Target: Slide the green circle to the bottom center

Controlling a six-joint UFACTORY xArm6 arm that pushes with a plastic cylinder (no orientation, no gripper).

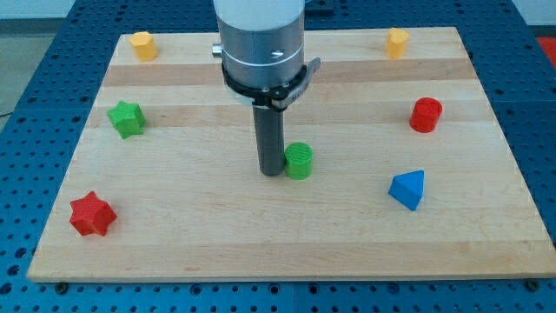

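Note:
The green circle [299, 161], a short cylinder, stands near the middle of the wooden board [217, 235], a little right of centre. My tip [271, 171] rests on the board right against the circle's left side, touching or nearly touching it. The rod rises from there to the arm's grey body at the view's top.
A green star [127, 118] sits at the left and a red star [91, 214] at the bottom left. A red cylinder [426, 115] and a blue triangle [408, 189] sit at the right. Yellow blocks stand in the top left [142, 44] and top right [397, 42] corners.

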